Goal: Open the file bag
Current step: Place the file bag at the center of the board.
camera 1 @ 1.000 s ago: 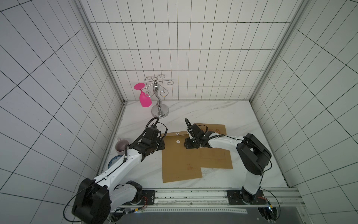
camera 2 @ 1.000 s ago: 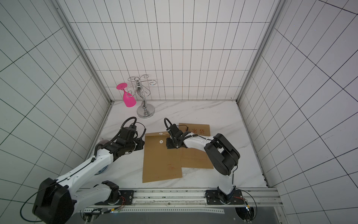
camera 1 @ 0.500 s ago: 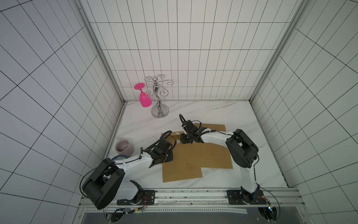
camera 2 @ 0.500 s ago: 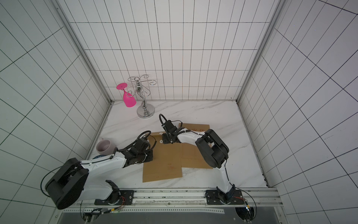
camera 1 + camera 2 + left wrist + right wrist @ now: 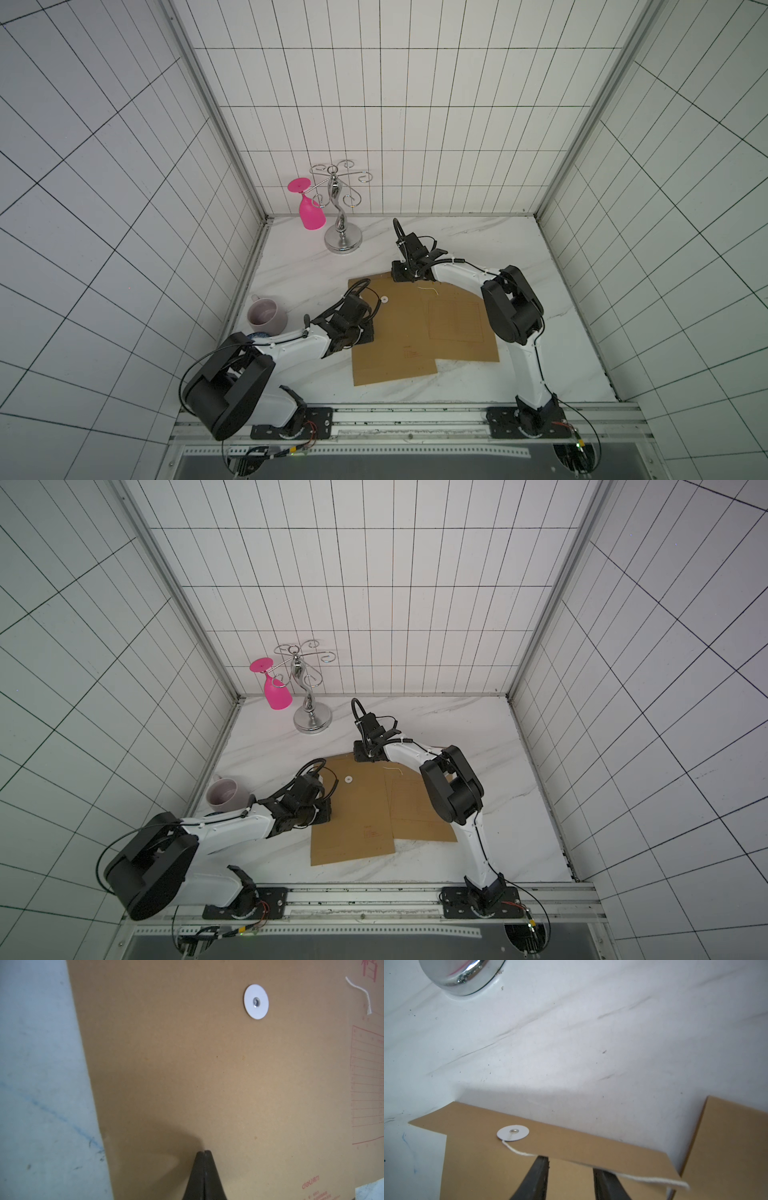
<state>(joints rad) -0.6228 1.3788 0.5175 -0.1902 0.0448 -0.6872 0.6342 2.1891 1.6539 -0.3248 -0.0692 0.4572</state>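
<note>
**Operator:** What is the biggest thing in front of me?

**Spotter:** Your white, grey-veined marble surface, walled in by white tiles. Near its middle lies the brown kraft-paper file bag, with its flap end towards the back wall. It overlaps a second brown paper file bag printed with a red grid, which lies beneath it on your right arm's side.

**Operator:** And around them?

**Spotter:** At the back, on your left arm's side, stands a chrome glass rack with curled hooks. A bright pink wine glass hangs upside down from one hook. A pale lilac ceramic mug sits upright by the left edge, near your left arm and apart from both bags.

**Operator:** My tools?

**Spotter:** Your left tool has its black jaws pressed together with nothing between them, tips down on the file bag's face near its left edge. Your right tool is at the flap end, with its jaws a little way apart. The bag's flap is raised off the body and lies across the fingertips, hiding them. You have nothing visibly pinched there.

**Operator:** The small parts?

**Spotter:** One round white paper disc with a metal rivet sits uncovered on the bag's body, and a matching riveted disc sits on the raised flap. A thin white string runs loose from the flap's disc and passes under the flap's edge
</note>
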